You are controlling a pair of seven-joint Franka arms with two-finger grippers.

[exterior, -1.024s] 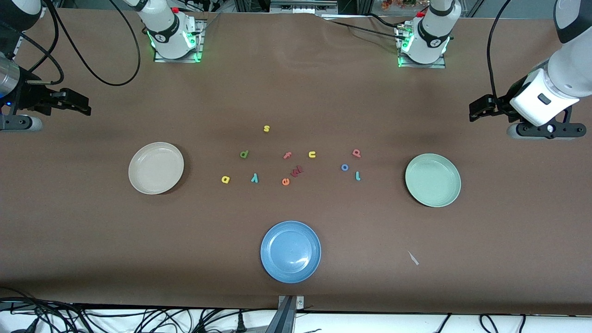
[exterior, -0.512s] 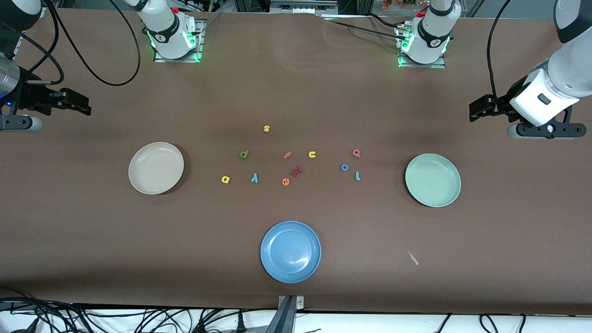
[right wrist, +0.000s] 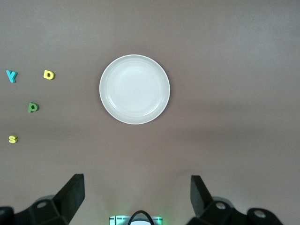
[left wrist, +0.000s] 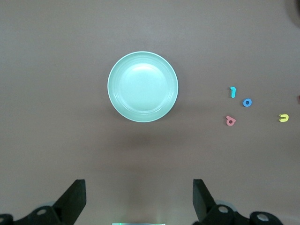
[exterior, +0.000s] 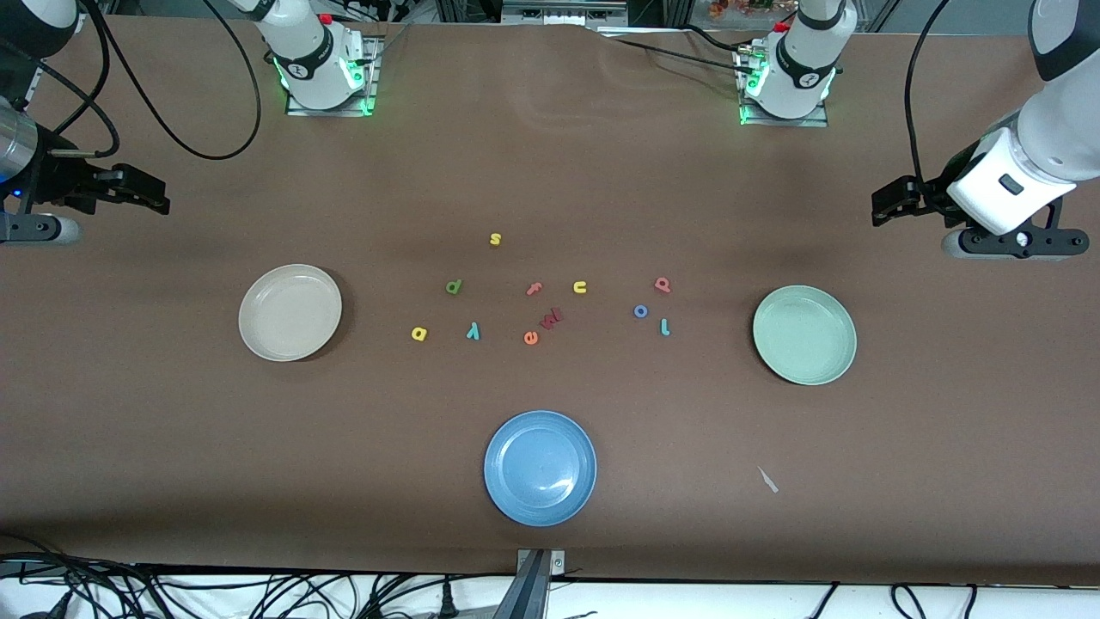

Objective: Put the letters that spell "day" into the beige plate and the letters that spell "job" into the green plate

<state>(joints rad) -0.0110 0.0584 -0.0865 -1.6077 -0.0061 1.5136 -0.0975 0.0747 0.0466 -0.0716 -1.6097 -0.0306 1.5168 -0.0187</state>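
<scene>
Foam letters d, a, y and j, o, b lie unmoved on the table between the beige plate at nine o'clock and the green plate at three, both empty, while the left claw and right claw still hang spread apart, so sorting has not begun.

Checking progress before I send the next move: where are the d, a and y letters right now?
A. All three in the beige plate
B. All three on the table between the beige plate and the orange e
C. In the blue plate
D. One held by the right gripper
B: the olive-green d, yellow a and teal y lie on the table, and the beige plate holds nothing.
</scene>
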